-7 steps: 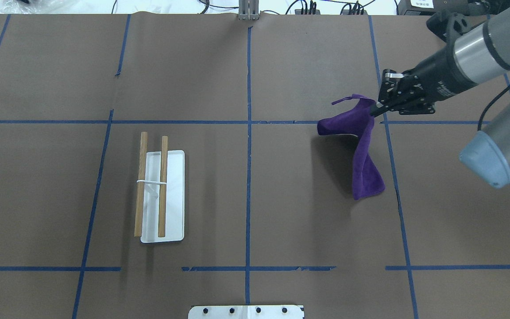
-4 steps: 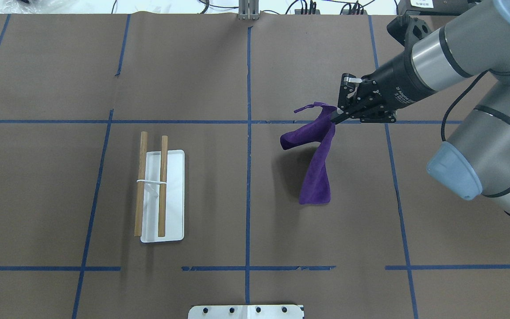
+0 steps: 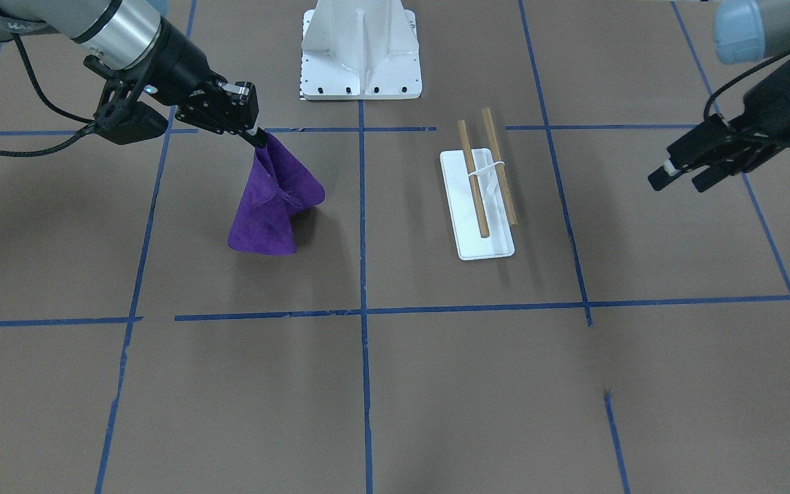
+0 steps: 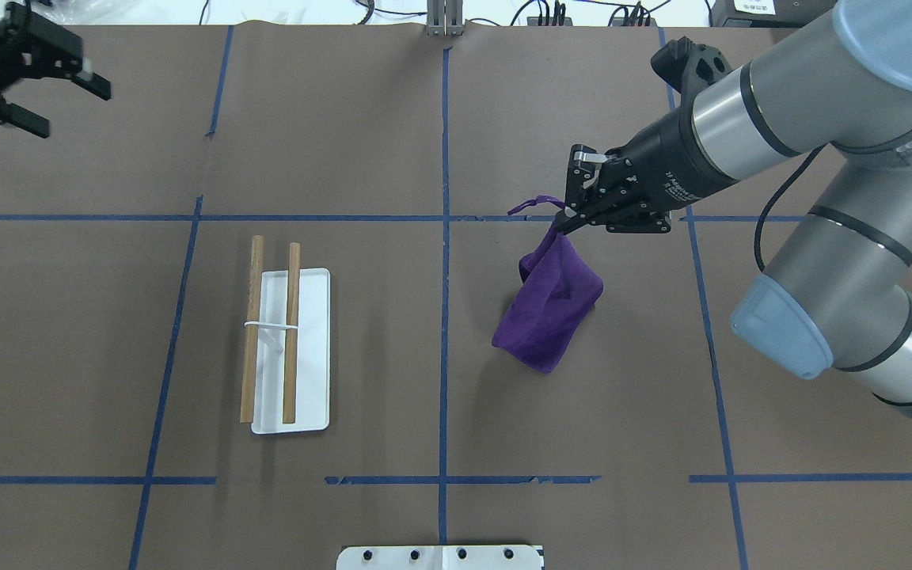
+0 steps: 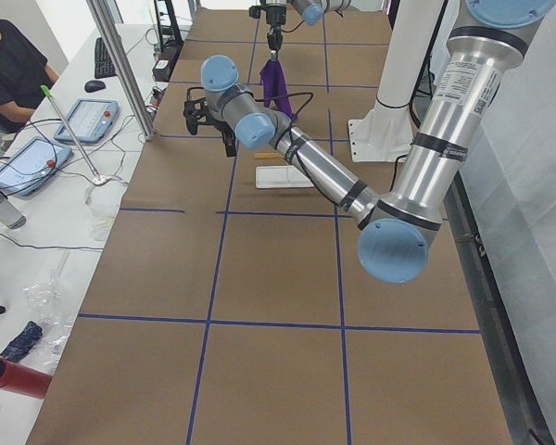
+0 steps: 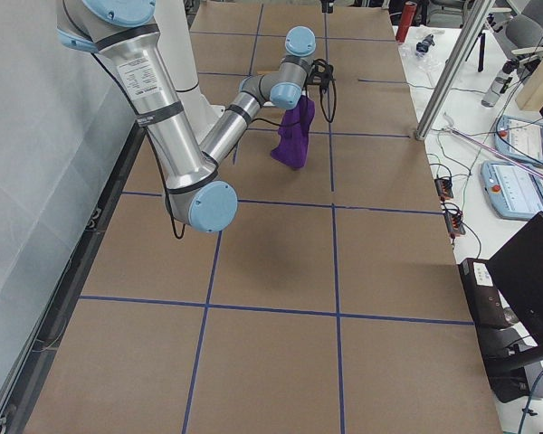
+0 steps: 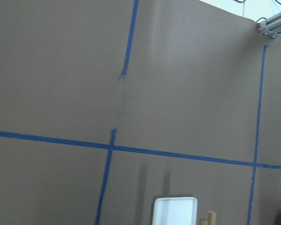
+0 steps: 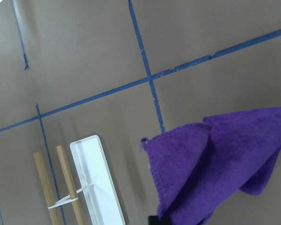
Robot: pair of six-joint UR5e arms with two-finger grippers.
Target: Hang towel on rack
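Note:
The purple towel [image 4: 549, 317] hangs bunched from my right gripper [image 4: 568, 223], which is shut on its top corner, right of the table's centre line. It also shows in the front view [image 3: 268, 206], where the right gripper [image 3: 256, 137] holds it above the table, and in the right wrist view [image 8: 220, 164]. The rack [image 4: 290, 352] has a white tray base and two wooden dowels [image 4: 251, 328]; it stands left of centre, apart from the towel, and shows in the front view [image 3: 481, 199]. My left gripper [image 4: 60, 99] is open and empty at the far left.
The white robot pedestal [image 3: 361, 48] stands at the table's near edge by the robot. Blue tape lines [image 4: 444, 237] divide the brown table. Operator desks with tablets [image 5: 83, 120] lie beyond the far side.
My right gripper has moved left toward the centre line with the towel, which now hangs more bunched. My left gripper has come into view at the far left.

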